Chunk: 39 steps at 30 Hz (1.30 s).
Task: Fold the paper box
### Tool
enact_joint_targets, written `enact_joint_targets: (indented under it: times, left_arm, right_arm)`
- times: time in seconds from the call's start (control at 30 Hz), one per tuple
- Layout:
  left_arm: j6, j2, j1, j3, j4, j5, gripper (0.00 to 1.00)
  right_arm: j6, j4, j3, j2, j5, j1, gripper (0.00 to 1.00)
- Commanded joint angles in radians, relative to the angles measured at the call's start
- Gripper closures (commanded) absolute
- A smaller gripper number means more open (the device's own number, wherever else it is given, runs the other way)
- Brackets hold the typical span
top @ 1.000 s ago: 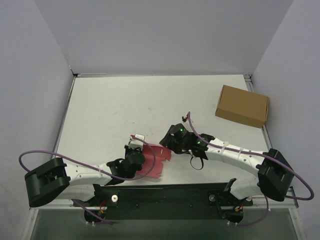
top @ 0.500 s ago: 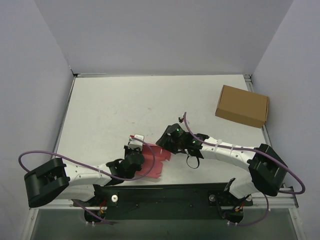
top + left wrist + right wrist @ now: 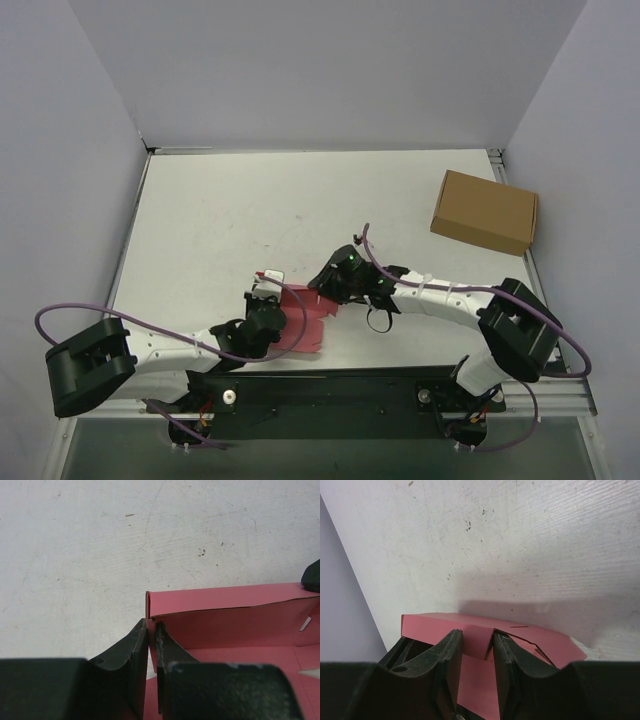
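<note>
The paper box (image 3: 308,310) is pink-red thin card, partly folded, lying near the table's front edge between the two arms. My left gripper (image 3: 276,303) is at its left end. In the left wrist view the left gripper (image 3: 151,640) is shut on a thin upright wall of the paper box (image 3: 235,615). My right gripper (image 3: 332,287) is at the box's far right corner. In the right wrist view the right gripper (image 3: 476,647) has its jaws a little apart, with a flap of the paper box (image 3: 440,625) standing between them.
A larger brown cardboard box (image 3: 485,212) lies at the far right of the white table (image 3: 230,220). Grey walls stand on three sides. The black mounting rail (image 3: 330,385) runs along the near edge.
My right arm has moved left, bringing its gripper closer onto the pink box. The box and the left gripper have shifted slightly left.
</note>
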Motion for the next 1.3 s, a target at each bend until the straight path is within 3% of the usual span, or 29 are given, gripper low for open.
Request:
enact_joint_targets:
  times: [0.0,0.13,0.57,0.73,1.17,1.2,1.23,1.27]
  left_arm:
    - [-0.007,-0.019,-0.021,-0.012,0.045,-0.004,1.00]
    - [-0.020,-0.025,-0.027,-0.016,0.051,-0.028,1.00]
    - [-0.110,-0.079,-0.056,-0.042,0.007,-0.070,1.00]
    - [-0.136,-0.042,-0.075,-0.036,0.005,-0.105,1.00]
    - [-0.173,0.021,-0.105,0.023,-0.041,-0.128,1.00]
    - [-0.159,0.020,-0.102,0.036,-0.042,-0.128,1.00]
    - [-0.149,0.020,-0.095,0.040,-0.041,-0.126,1.00]
    - [-0.140,0.018,-0.083,0.043,-0.041,-0.126,1.00]
  right_arm:
    - [0.047,0.092,0.024,0.020,-0.007,-0.015,0.73]
    - [0.083,0.155,-0.010,0.019,0.021,-0.020,0.81]
    - [0.202,0.364,-0.085,0.049,0.104,-0.022,0.89]
    - [0.218,0.385,-0.094,0.040,0.144,-0.023,1.00]
    - [0.201,0.490,-0.183,-0.007,0.211,-0.020,1.00]
    - [0.179,0.479,-0.185,-0.018,0.217,-0.020,0.95]
    - [0.159,0.432,-0.183,-0.047,0.225,-0.018,0.72]
    - [0.114,0.404,-0.183,-0.064,0.240,-0.017,0.61]
